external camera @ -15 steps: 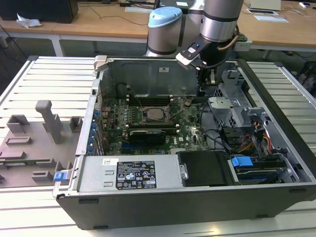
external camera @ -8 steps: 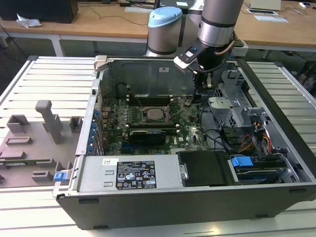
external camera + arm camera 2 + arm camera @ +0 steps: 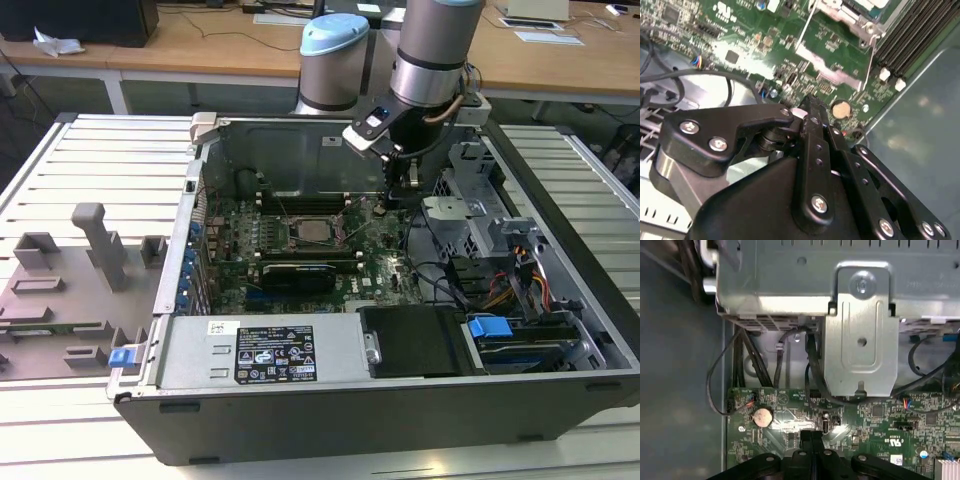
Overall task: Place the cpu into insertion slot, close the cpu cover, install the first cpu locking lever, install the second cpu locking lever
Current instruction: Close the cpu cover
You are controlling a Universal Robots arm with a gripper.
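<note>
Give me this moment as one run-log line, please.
cpu: in slot | end effector: shut, empty | position: over motherboard, near coin cell

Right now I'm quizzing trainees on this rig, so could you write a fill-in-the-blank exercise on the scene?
1. The motherboard is ___ in colour.
2. In the exterior view, the pincer hangs to the ___ of the insertion slot.
3. The coin battery by the pincer's tip is ___ in shape.
Missing words: green; right; round.
</note>
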